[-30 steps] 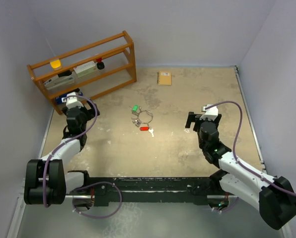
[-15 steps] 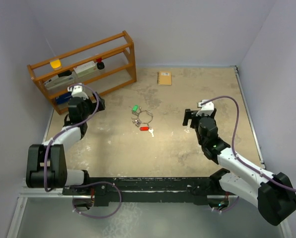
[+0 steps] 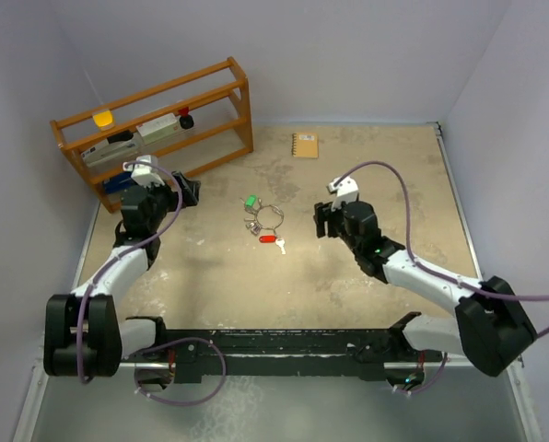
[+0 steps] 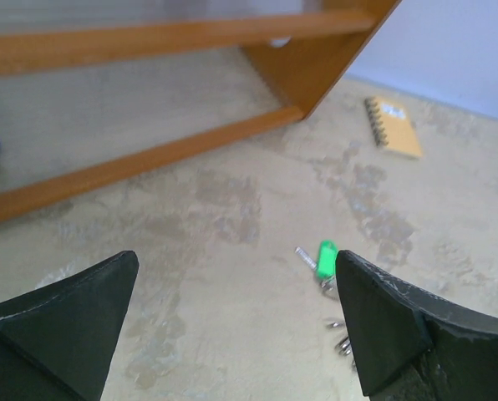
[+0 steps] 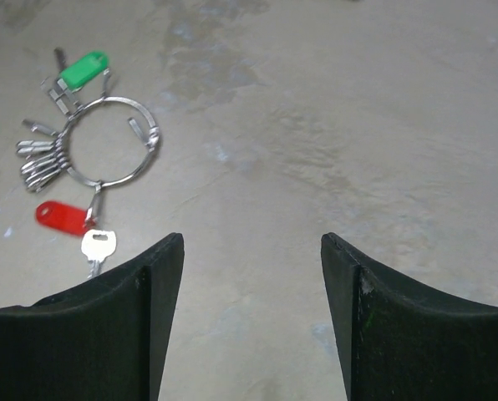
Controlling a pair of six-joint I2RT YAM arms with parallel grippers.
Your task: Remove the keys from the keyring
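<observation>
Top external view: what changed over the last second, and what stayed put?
The right end effector moved left toward the keyring. The left end effector swung right, also toward it. Both are open, gripping nothing. The keys, keyring and notebook stayed put.

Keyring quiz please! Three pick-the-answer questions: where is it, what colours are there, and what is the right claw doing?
1. The keyring lies: A on a shelf; B on the table; C in a gripper.
2. Plastic key heads: A blue, yellow; B green head, red head; C both black.
3. The right gripper is: A open, empty; B shut on a key; C tight shut.
Answers: B, it rests untouched on the tabletop; B, both colours show; A, bare table shows between its fingers.
</observation>
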